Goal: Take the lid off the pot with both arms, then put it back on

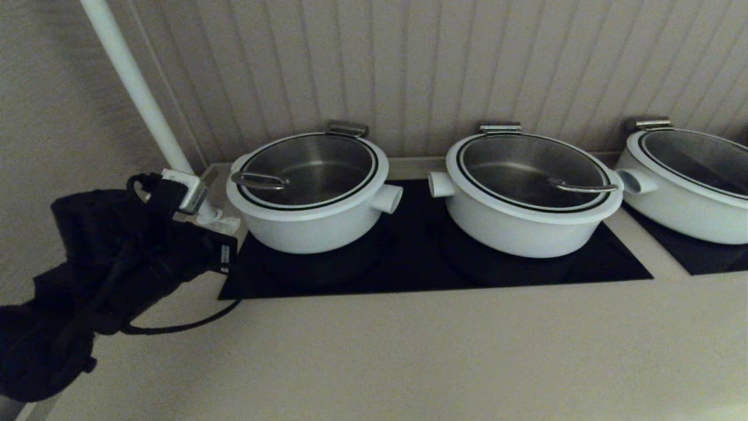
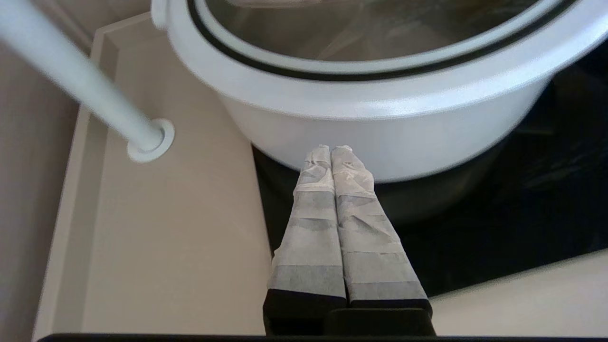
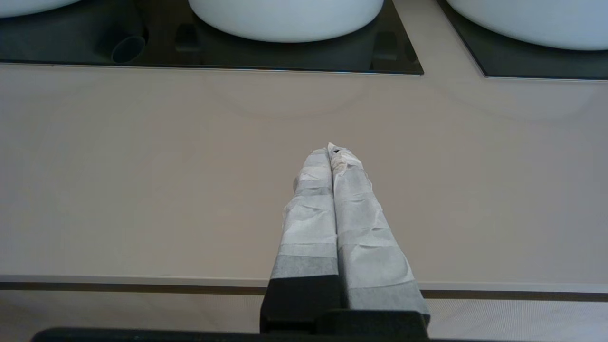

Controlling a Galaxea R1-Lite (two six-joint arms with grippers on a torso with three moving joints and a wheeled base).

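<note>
Three white pots with glass lids stand in a row on black cooktops. The left pot [image 1: 310,225] has a lid [image 1: 312,164] with a metal handle [image 1: 260,180]; the middle pot [image 1: 526,225] has a lid [image 1: 520,166] with a handle [image 1: 581,187]. My left gripper [image 1: 232,224] is shut and empty, its tips close to the left pot's wall [image 2: 380,128], below the rim; it shows in the left wrist view [image 2: 331,148]. My right gripper [image 3: 332,148] is shut and empty over the counter's front part, well short of the middle pot [image 3: 285,16]. It is out of the head view.
A third pot [image 1: 689,193] stands at the far right on its own cooktop. A white pole [image 1: 140,93] rises from the counter just left of the left pot, beside my left arm. The counter's front edge [image 3: 142,280] lies under my right gripper. A ribbed wall stands behind the pots.
</note>
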